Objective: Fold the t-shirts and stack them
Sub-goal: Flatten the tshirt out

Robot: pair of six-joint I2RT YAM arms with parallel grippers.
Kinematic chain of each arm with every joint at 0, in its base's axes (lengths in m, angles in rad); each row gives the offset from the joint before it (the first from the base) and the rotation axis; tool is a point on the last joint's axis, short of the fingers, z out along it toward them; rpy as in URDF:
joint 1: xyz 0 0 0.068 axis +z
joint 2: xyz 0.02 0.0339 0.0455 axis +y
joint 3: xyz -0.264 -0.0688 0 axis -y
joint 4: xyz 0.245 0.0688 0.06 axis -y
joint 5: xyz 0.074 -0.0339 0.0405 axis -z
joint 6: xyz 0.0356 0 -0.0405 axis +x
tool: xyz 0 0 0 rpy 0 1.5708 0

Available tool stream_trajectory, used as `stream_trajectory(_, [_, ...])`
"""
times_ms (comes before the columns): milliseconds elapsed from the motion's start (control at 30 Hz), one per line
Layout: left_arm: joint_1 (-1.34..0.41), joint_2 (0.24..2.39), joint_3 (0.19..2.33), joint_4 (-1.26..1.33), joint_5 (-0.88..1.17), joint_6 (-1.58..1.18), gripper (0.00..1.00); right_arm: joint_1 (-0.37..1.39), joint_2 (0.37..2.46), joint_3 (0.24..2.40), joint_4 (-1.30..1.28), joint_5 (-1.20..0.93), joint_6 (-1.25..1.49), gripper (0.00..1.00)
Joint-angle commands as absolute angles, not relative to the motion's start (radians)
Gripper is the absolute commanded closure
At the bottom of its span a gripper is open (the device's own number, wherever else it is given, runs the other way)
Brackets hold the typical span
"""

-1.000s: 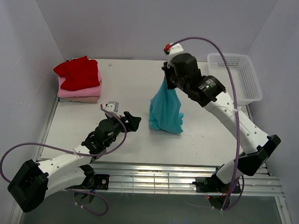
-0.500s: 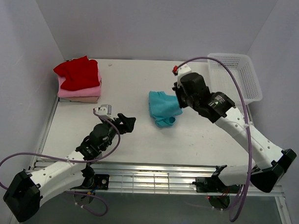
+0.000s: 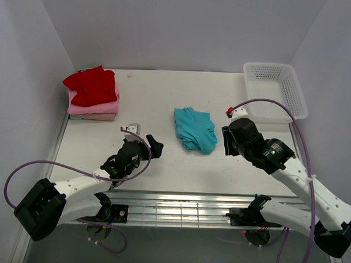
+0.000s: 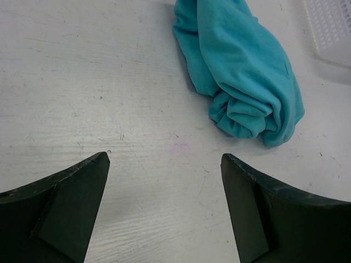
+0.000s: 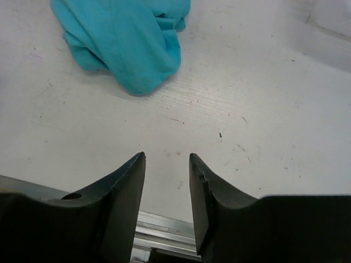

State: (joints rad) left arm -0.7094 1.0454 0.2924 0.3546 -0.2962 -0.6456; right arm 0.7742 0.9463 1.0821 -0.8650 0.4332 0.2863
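A teal t-shirt (image 3: 194, 129) lies crumpled in the middle of the table, loose, with nothing touching it. It also shows in the left wrist view (image 4: 241, 82) and the right wrist view (image 5: 123, 38). Three folded t-shirts are stacked at the back left: red (image 3: 92, 85) on top, pink (image 3: 97, 108) under it, beige (image 3: 90, 116) at the bottom. My left gripper (image 3: 153, 146) (image 4: 164, 158) stands wide open over bare table, to the near left of the teal shirt. Right of the shirt, my right gripper (image 3: 227, 143) (image 5: 166, 155) is open and holds nothing.
A white mesh basket (image 3: 275, 91) (image 4: 329, 27) stands at the back right corner. The metal rail (image 3: 190, 201) runs along the table's near edge, just below the right gripper's fingers in its wrist view. Walls close in the left, back and right sides.
The right gripper lowered the hanging teal shirt onto the table, let it go, opened and drew back to the near right. The left gripper barely shifted and stayed open.
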Motion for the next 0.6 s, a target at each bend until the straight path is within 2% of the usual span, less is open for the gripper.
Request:
stream_trajectory(0, [-0.716, 1.058, 0.336, 0.419, -0.264, -0.658, 0.07, 0.761, 1.047, 0.980, -0.616, 0.437, 0.290, 0.55])
stream_trajectory(167, [-0.716, 1.035, 0.321, 0.417, -0.268, -0.624, 0.07, 0.701, 1.222, 0.902, -0.274, 0.325, 0.253, 0.54])
stream_trajectory(267, [-0.716, 1.008, 0.305, 0.417, -0.268, -0.591, 0.06, 0.680, 1.303, 0.913, -0.154, 0.290, 0.221, 0.53])
stream_trajectory(567, [-0.718, 1.012, 0.328, 0.422, -0.210, -0.519, 0.03, 0.578, 1.515, 0.983, -0.092, 0.227, 0.183, 0.52])
